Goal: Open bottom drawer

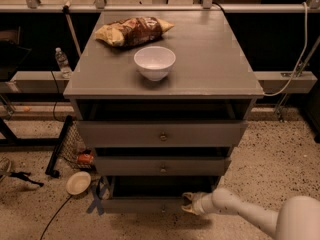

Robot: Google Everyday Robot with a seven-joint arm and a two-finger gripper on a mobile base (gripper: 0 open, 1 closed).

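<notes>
In the camera view, the grey cabinet stands on a speckled floor, and its tabletop (215,59) carries a white bowl (154,61) with a bag of chips (132,31) behind it. The bottom drawer (140,204) is the lowest of three fronts. It sits forward of the middle drawer (162,166) above it, with a dark strip of its interior showing behind its top edge, so it looks partly drawn out. The hand (188,203) is low at the right end of that front, right against it, on a pale arm (240,215) that reaches in from the lower right corner. I cannot tell whether the hand is spread, pressed together or pinching the panel. The step in hand appears to be the pull itself, with the opening under way but not full. The next move likely calls for a straight, level draw away from the cabinet, keeping contact with the front so the drawer does not twist on its runners.
</notes>
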